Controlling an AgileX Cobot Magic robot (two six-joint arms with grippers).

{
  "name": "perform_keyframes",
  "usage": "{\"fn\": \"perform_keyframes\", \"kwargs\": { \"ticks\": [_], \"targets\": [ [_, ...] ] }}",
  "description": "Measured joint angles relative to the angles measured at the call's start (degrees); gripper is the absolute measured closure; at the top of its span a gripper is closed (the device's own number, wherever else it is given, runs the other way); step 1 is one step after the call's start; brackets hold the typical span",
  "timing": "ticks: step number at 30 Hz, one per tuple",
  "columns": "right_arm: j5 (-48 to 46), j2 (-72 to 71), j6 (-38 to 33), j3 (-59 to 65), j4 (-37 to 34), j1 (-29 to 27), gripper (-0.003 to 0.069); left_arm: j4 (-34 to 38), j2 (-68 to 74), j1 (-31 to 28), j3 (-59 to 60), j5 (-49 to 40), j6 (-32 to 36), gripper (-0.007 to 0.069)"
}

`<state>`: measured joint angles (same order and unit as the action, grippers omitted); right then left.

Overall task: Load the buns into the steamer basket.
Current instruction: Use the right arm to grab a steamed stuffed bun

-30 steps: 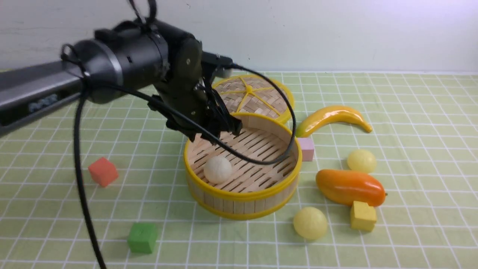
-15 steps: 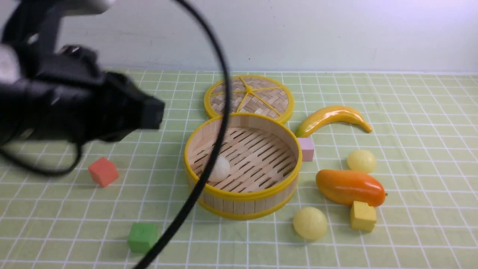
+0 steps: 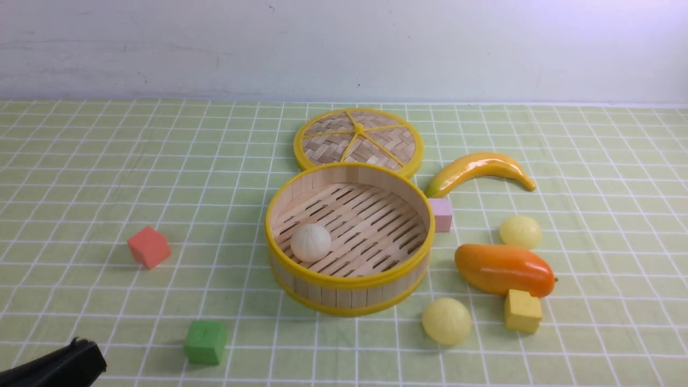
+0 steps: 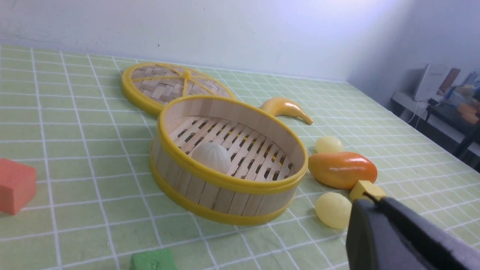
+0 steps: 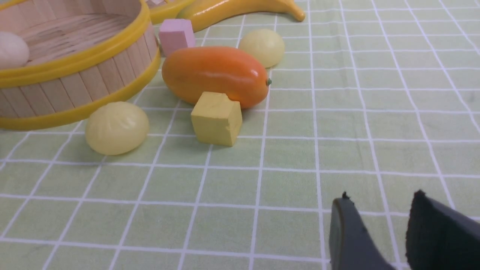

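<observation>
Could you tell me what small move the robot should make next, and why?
Probably the right claw, open and empty, should ease toward the nearer yellow bun. Only the white bun lies in the basket; this one and the far yellow bun sit on the cloth on the robot's right, and it has free space between basket and yellow cube.

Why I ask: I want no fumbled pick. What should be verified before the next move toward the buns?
1. The white bun sits in the steamer basket: ok.
2. All buns in the basket: not ok; the near yellow bun and the far yellow bun lie outside it.
3. Room on the basket floor: ok, mostly bare.
4. The near yellow bun is apart from the yellow cube and the mango: ok.
5. The right gripper is open and empty: ok.
6. The left gripper open: not ok; it is shut.
</observation>
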<state>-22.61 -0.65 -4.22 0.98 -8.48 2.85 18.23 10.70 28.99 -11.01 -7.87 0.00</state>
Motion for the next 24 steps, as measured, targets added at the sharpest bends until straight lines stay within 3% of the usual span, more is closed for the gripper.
{"fn": "perform_keyframes", "kwargs": {
  "ticks": [7, 14, 17, 20, 24],
  "targets": [
    [1.2, 0.0, 1.4, 0.2, -2.4, 0.0, 0.0419, 0.2, -0.3, 0.0, 0.7, -1.8, 0.0, 0.0638],
    [14.0, 0.0, 14.4, 0.6, -27.1, 0.0, 0.0419, 0.2, -0.3, 0.0, 0.7, -3.9, 0.0, 0.0638],
    [15.9, 0.0, 15.4, 0.3, -31.3, 0.1, 0.0419, 0.2, -0.3, 0.0, 0.7, -4.0, 0.0, 0.0638],
    [7.3, 2.9, 12.9, -7.2, -32.8, 1.1, 0.0419, 0.2, -0.3, 0.0, 0.8, -4.2, 0.0, 0.0638],
    [-12.5, 17.2, 4.2, -22.9, -27.2, 2.0, 0.0419, 0.2, -0.3, 0.0, 0.8, -4.2, 0.0, 0.0638]
  ]
}}
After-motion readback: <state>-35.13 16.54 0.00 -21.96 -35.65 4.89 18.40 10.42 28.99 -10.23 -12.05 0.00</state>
